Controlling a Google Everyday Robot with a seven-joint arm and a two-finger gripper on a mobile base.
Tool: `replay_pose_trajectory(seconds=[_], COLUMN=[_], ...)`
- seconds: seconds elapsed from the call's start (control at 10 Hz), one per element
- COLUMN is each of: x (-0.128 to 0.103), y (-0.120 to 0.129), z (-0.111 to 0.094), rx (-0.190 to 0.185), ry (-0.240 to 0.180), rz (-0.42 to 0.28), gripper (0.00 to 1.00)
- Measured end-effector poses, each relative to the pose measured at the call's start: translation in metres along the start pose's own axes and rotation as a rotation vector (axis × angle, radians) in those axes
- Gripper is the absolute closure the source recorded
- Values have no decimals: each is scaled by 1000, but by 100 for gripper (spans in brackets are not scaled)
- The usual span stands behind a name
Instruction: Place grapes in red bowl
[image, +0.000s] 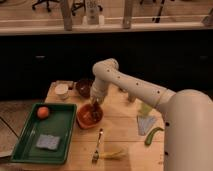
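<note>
gripper (93, 106) over red bowl (83, 121) | jaws: cannot tell | fork (97, 145) near

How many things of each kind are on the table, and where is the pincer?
Bowls: 2, red bowl, dark bowl
Cups: 1, white cup
Trays: 1, green tray
Fruit and veg: 3, orange, banana, green pepper
Forks: 1, fork
Sponges: 1, sponge
Cloths: 1, light blue cloth
Other: 1, pale green thing
Total: 11
The pincer is over the red bowl.

Jaws (93, 106) over glossy red bowl (85, 121), pale wooden table (125, 135), smooth green plastic tray (30, 135)
</note>
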Motion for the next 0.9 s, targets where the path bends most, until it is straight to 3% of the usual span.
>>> replay_pose_trajectory(seconds=[0.1,0.6,0.9], x=[0,2,4], y=[0,0,-3], z=[0,-2,-3], rx=[0,-4,-8], ry=[-1,0,-4], rz=[0,7,5], gripper=[72,22,20])
